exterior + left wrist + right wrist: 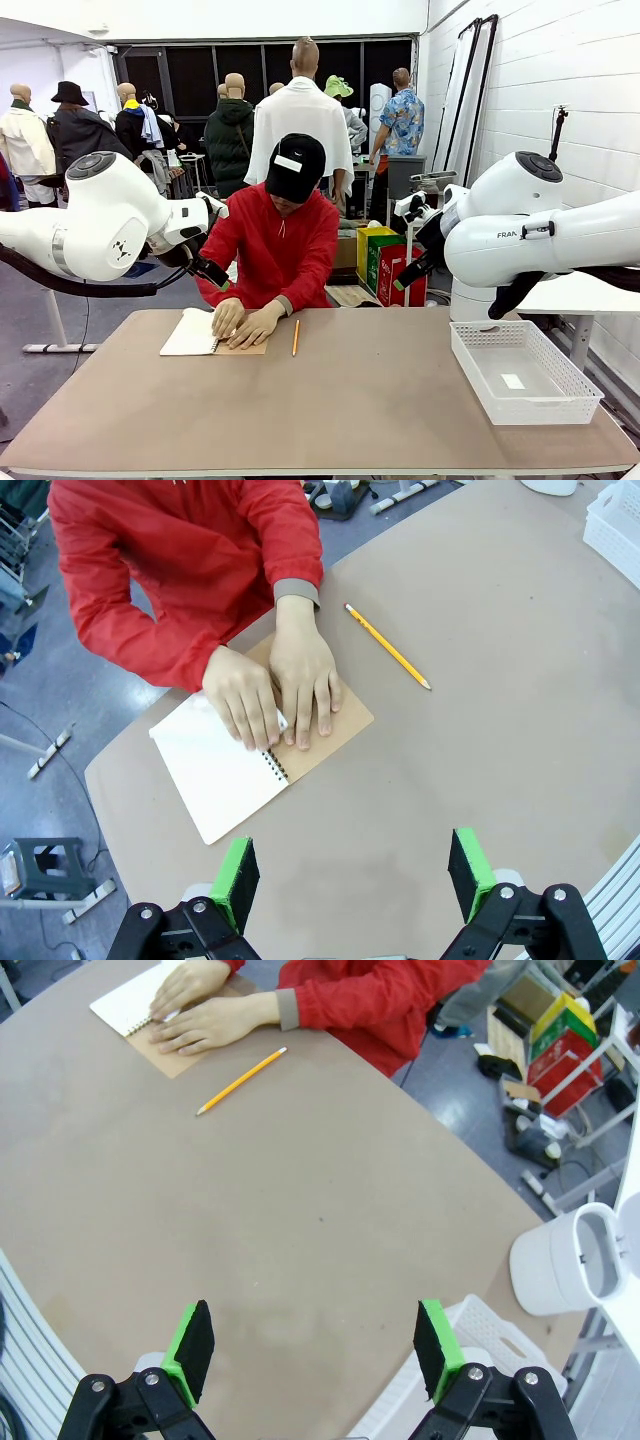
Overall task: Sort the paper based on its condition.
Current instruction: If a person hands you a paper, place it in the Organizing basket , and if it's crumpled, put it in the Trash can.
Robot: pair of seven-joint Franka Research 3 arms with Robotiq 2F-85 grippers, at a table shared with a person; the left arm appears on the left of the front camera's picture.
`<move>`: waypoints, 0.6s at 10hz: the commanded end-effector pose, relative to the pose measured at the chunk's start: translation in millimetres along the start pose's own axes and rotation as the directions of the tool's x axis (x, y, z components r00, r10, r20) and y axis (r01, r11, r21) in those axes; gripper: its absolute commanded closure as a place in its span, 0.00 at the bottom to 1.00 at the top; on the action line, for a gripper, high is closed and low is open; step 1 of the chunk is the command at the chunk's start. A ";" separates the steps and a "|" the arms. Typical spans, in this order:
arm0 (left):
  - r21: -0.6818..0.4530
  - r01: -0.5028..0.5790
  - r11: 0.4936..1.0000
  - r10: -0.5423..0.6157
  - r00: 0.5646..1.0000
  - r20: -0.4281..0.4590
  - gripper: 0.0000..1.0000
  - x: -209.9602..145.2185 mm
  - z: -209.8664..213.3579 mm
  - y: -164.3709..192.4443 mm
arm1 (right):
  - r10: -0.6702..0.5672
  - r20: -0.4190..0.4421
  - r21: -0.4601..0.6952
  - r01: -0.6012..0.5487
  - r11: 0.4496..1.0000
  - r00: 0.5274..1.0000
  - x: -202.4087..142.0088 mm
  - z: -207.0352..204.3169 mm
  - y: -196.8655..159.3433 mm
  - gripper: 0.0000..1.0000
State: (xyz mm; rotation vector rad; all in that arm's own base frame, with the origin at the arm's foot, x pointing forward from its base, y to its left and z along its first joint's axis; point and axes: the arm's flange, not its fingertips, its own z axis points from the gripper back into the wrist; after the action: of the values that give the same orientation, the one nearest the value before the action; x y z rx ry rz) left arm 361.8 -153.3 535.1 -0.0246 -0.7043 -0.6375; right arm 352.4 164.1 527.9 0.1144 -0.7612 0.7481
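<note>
Table [380, 400], brown and round-edged, carries everything. Two white arms hang above its near side; the left gripper [352, 875] and the right gripper [313, 1348] both have their green pads spread wide with nothing between them. A person in a red top [280, 245] sits at the far edge. A white basket [540, 405] stands towards the far right corner. A spiral notebook [335, 730] lies open at the far left edge, with the paper [215, 770] as its white page. One of the person's hands [275, 685] presses flat on the notebook, fingers slightly spread; the other is curled by the spiral. A yellow pencil [296, 338] lies just beside it, towards the middle.
</note>
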 end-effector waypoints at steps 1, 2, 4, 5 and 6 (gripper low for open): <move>-0.001 0.000 1.000 0.000 1.000 -0.004 0.00 -0.4 -0.2 0.0 | 0.001 -0.001 0.003 -0.001 1.000 1.000 -0.7 -0.5 -1.0 0.00; -0.001 0.000 1.000 0.000 1.000 -0.004 0.00 -0.4 -0.2 0.0 | 0.001 -0.001 0.003 -0.001 1.000 1.000 -0.7 -0.5 -1.0 0.00; -0.001 0.000 1.000 0.000 1.000 -0.004 0.00 -0.4 -0.2 0.0 | 0.001 -0.001 0.003 -0.001 1.000 1.000 -0.7 -0.5 -1.0 0.00; -0.001 0.000 1.000 0.000 1.000 -0.004 0.00 -0.4 -0.2 0.0 | 0.001 -0.001 0.003 -0.001 1.000 1.000 -0.7 -0.5 -1.0 0.00; -0.001 0.000 1.000 0.000 1.000 -0.004 0.00 -0.4 -0.2 0.0 | 0.001 -0.001 0.003 -0.001 1.000 1.000 -0.7 -0.5 -1.0 0.00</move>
State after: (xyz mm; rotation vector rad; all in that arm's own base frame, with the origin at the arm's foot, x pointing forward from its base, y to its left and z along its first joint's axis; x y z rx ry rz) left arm 361.8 -153.3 535.1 -0.0246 -0.7043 -0.6375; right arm 352.4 164.1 527.9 0.1144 -0.7612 0.7482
